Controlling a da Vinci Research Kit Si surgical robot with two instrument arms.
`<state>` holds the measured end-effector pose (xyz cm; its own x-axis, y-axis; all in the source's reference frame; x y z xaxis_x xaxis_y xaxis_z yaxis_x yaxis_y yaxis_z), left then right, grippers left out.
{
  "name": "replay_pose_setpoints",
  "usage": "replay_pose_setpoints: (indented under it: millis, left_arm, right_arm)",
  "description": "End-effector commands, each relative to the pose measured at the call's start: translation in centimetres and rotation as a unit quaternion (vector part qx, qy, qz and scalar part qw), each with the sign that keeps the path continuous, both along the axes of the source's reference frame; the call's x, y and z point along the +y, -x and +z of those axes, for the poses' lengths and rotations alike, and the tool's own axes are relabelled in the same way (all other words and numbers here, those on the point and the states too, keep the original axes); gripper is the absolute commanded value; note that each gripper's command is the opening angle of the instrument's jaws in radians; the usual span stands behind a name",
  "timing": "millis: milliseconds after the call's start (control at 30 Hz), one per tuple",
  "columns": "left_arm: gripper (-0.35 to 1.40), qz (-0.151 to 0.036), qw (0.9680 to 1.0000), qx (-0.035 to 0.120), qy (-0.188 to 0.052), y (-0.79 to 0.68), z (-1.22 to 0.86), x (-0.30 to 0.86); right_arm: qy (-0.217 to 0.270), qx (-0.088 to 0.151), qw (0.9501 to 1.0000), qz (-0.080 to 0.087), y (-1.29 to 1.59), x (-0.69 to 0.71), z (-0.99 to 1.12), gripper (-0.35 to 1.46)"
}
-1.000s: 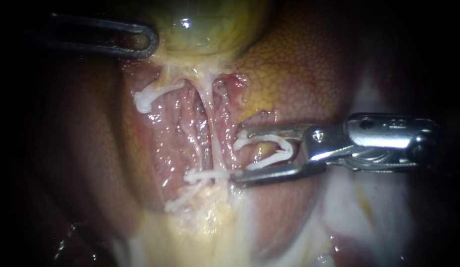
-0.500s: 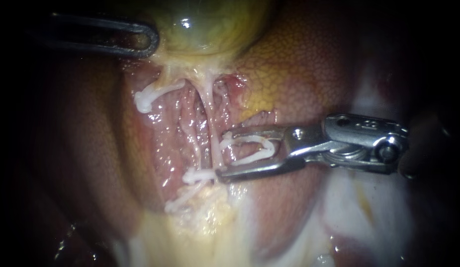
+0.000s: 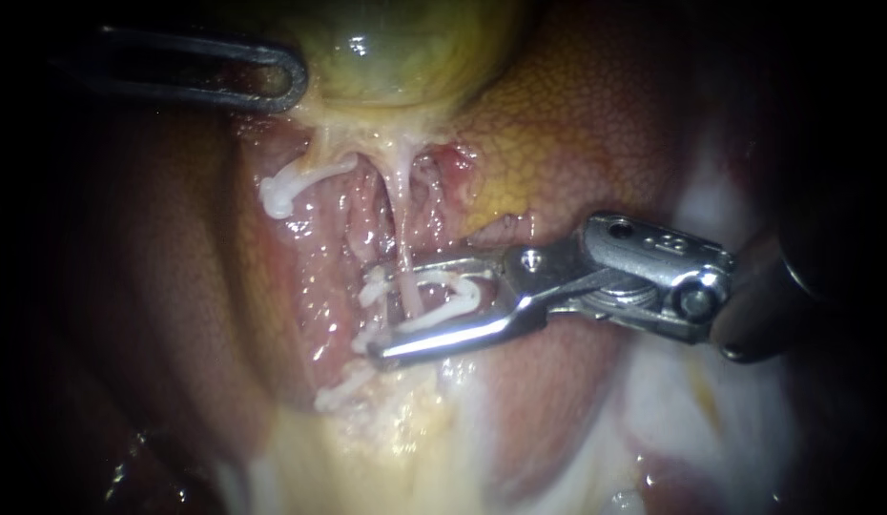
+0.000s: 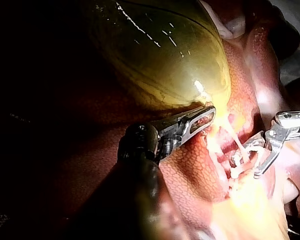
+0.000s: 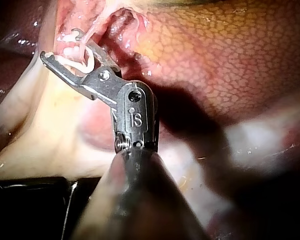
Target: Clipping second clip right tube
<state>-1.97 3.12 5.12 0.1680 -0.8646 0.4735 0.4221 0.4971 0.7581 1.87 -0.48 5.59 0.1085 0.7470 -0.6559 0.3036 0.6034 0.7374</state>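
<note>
Far left: left instrument [image 3: 293, 81] comes in along the upper edge. Its jaws are closed on the lower rim of the gallbladder [image 3: 396, 48] and lift it, so the pale strands beneath fan out taut. No shift here over the last second.

Left of centre: an old clip [image 3: 277, 195] sits on the left strand. Two more white clips [image 3: 353, 391] lie lower, near the yellow fat.

Centre: right tube [image 3: 402, 250], a thin pale strand, runs straight down from the gallbladder.

Right: right instrument [image 3: 391, 313] has slid leftward across the liver [image 3: 577, 143]. A second ago its jaw tips stopped short of the tube. Now they reach past it, one on each side.
- Jaws stand wide and carry the new clip [image 3: 458, 303] between them, one leg along each jaw.
- The tube crosses the gap inside the clip's legs. It is not yet pinched.
- The lower jaw tip lies just beside the uppermost of the lower clips.

Reading: the approach looks finished and the tube looks framed. What remains is to squeeze the clip closed. The new clip sits near the one below, so check the spacing and that only the tube is caught.
</note>
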Motion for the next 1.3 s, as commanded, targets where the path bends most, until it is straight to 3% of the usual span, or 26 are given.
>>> replay_pose_setpoints:
  millis: [33,233,633,767,1300]
  left_arm:
    - [-0.35,0.0,1.0,0.0,0.0,0.0,0.0,0.0]
    - [-0.35,0.0,1.0,0.0,0.0,0.0,0.0,0.0]
    - [-0.35,0.0,1.0,0.0,0.0,0.0,-0.01,0.0]
    - [-0.35,0.0,1.0,0.0,0.0,0.0,-0.01,0.0]
    - [-0.35,0.0,1.0,0.0,0.0,0.0,-0.01,0.0]
  right_arm:
    - [0.0,0.0,1.0,0.0,0.0,0.0,-0.04,0.37]
    - [0.0,0.001,1.0,-0.002,0.0,-0.01,-0.07,0.28]
    - [-0.012,-0.003,0.9999,-0.003,0.0,0.01,-0.04,-0.1]
    - [-0.02,-0.005,0.9998,-0.004,0.0,0.02,-0.04,-0.35]
    - [-0.03,-0.014,0.9995,0.003,-0.03,0.01,-0.01,-0.35]
